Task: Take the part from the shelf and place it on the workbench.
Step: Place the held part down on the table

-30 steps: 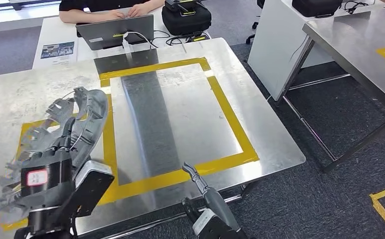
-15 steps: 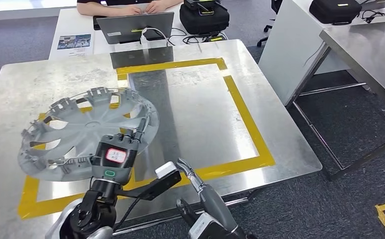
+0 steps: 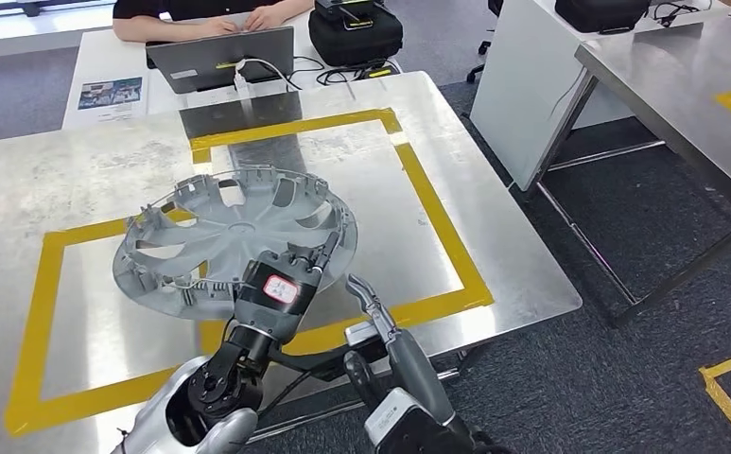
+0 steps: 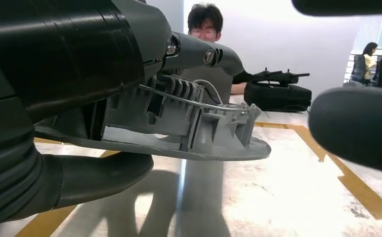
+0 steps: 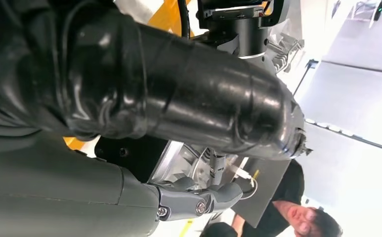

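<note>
— Left robot hand (image 3: 281, 284) gripped the part (image 3: 234, 241), a grey wheel cover, at the near edge of its rim; the fingers (image 4: 203, 54) lay over the ribbed rim and the thumb (image 4: 100, 175) sat beneath it. Was the cover down yet?

— Not yet, as far as I could judge. From the wrist, the cover hung well above the steel table (image 3: 342, 208), with its shadow beneath it and a gap at the far edge. It sat forward of the hand, across the yellow tape (image 3: 437, 222) marking.

— How would it handle?

— Light, I judged, and fairly stiff, being thin moulded plastic with open spokes. The small clips round the rim looked breakable, and a grip at one edge could let the far side sag or swing. The rim was the sensible hold; the smooth face seemed slippery.

— And the right robot hand (image 3: 371, 317)?

— It held nothing, its fingers extended, just beside the left wrist at the table's near edge.
</note>
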